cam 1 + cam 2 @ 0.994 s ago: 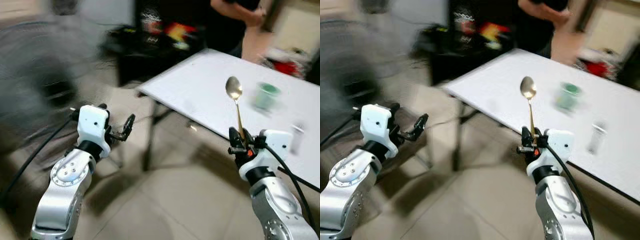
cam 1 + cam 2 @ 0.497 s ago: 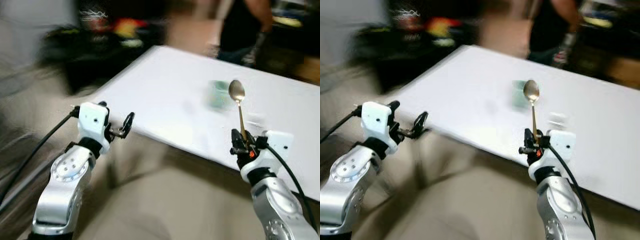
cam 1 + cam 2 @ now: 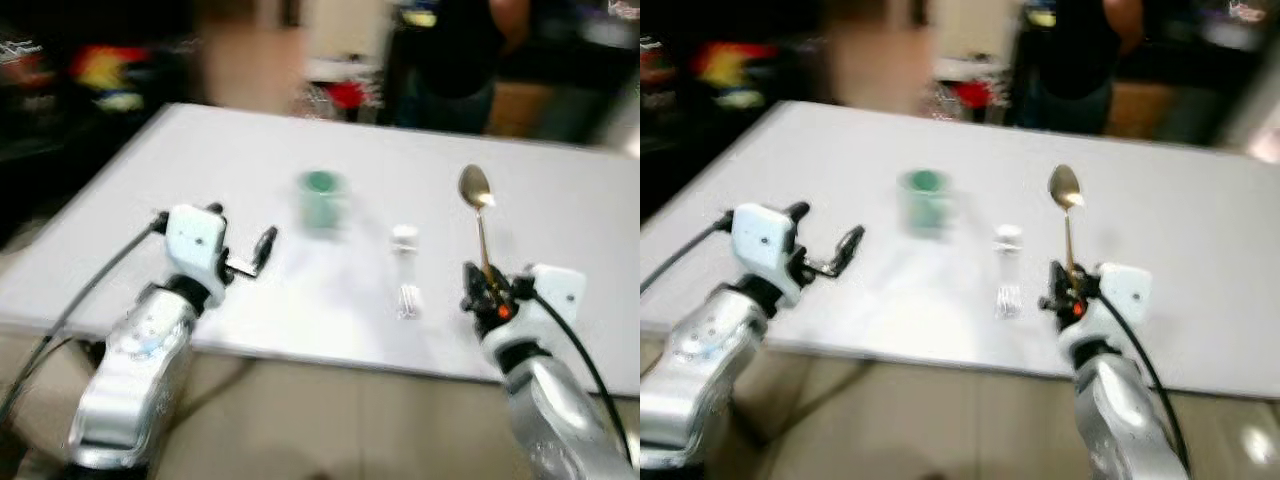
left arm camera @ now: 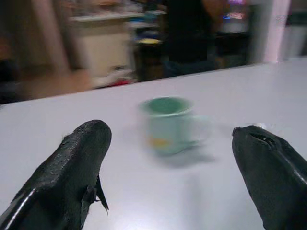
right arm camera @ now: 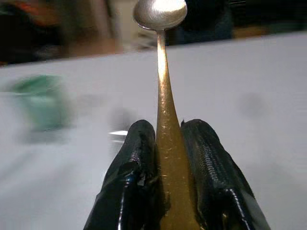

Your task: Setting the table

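Observation:
My right gripper (image 3: 483, 283) is shut on the handle of a gold-handled spoon (image 3: 474, 187), held upright with its bowl up, over the near right part of the white table (image 3: 560, 200). In the right wrist view the spoon (image 5: 163, 86) stands between the two black fingers (image 5: 134, 177). A green mug (image 3: 321, 201) stands mid-table, also seen in the left wrist view (image 4: 167, 123). Right of the mug, a silver fork lies on the table. My left gripper (image 3: 262, 250) is open and holds nothing, above the table's near left part.
A person in dark clothes (image 3: 445, 50) stands behind the table's far edge. Dark furniture and colourful clutter (image 3: 90, 70) fill the back left. The table's front edge (image 3: 330, 352) runs just before my arms, with tiled floor below. The pictures are blurred.
The camera has swung round, so the table now lies square in front and closer. Both arms keep their pose; the spoon stays upright in the right gripper.

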